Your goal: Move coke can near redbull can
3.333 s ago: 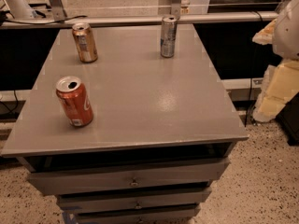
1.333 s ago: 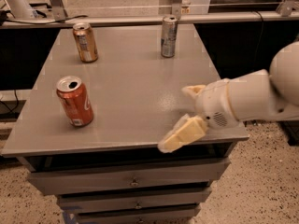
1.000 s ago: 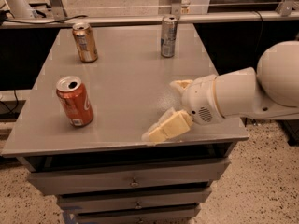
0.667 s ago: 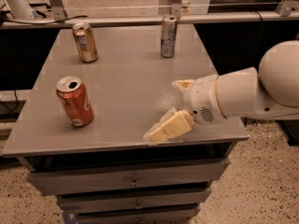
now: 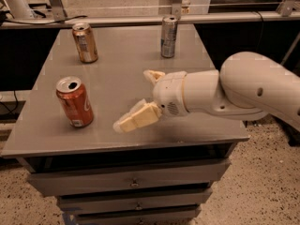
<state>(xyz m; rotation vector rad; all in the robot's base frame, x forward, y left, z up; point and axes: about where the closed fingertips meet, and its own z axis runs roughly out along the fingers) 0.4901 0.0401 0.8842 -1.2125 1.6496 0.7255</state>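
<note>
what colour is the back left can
Gold-brown metal can, pale label, camera view; cream two-finger gripper open above grey table.

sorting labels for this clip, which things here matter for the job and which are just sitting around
Part of the job:
- coke can, front left on the table
- redbull can, at the back
- gripper, open, over the table to the right of the coke can, holding nothing

Just there:
- gold-brown can, back left
- table
- drawers under it

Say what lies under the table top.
Stacked drawers with small knobs; their contents are hidden. The gripper, jaws open, hovers above the table, right of the coke can.
</note>
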